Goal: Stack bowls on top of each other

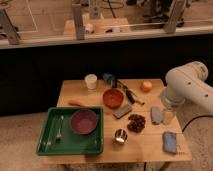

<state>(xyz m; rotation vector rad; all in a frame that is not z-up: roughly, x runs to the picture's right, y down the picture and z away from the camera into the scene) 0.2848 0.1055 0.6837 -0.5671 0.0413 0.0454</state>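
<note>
A wooden table [150, 147] seen from above, with one white robot arm [187, 82] reaching in from the right of the picture. The gripper [162, 118] hangs under the arm's end over the table's right side, its jaws standing wide and holding nothing. The red bowl [113, 98] sits upright on bare wood near the table's middle, off to the picture's left of the gripper and a little farther back. The purple bowl [83, 121] sits upright in a green tray [47, 145] at the table's left front, beyond the red bowl from the gripper, so the red one is the nearer. Both are round (no long axis to line up with), so a grip on the rim from any side should serve. The red bowl looks slightly narrower and would likely nest inside the purple one. Between gripper and red bowl lie a grey packet [122, 111], a dark brown cluster [136, 122] and black tools [129, 93], close to the bowl's right side; its back-left side is more open. A carry to the tray must clear the tray's raised wall. A fork [59, 128] lies in the tray just beside the purple bowl, apart from it. A metal cup [120, 135] stands just outside the tray's right edge.
</note>
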